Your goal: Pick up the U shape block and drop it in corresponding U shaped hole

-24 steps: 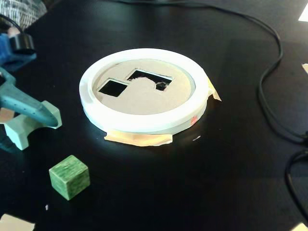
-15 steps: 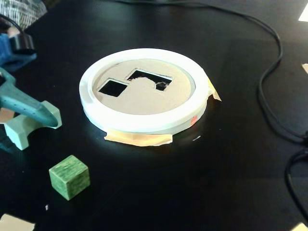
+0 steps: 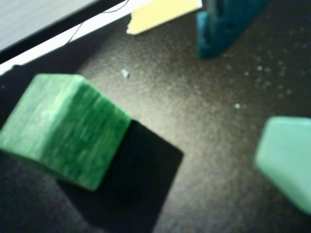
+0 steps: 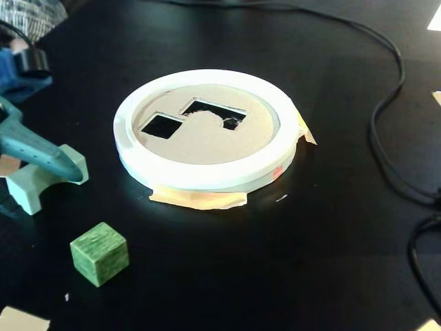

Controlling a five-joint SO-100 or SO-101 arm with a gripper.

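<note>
Left edge of the fixed view: teal tool (image 4: 65,167) sitting on the U shape block (image 4: 41,181), one finger across its top; pinching or not, cannot tell. Block is pale mint, arch-shaped, legs resting on the black surface (image 4: 310,241), just left of the white ring (image 4: 207,176). Lift, carry, drop all remaining. U shaped hole (image 4: 213,112) gaping empty further right.

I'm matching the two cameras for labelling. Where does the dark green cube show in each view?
Wrist view: the dark green cube fills the left side, blurred and close.
Fixed view: the same cube sits at lower left on the black table, well short of the white ring.
Shared landmark: the U shape block, at the right edge in the wrist view and at the left edge in the fixed view.
</note>
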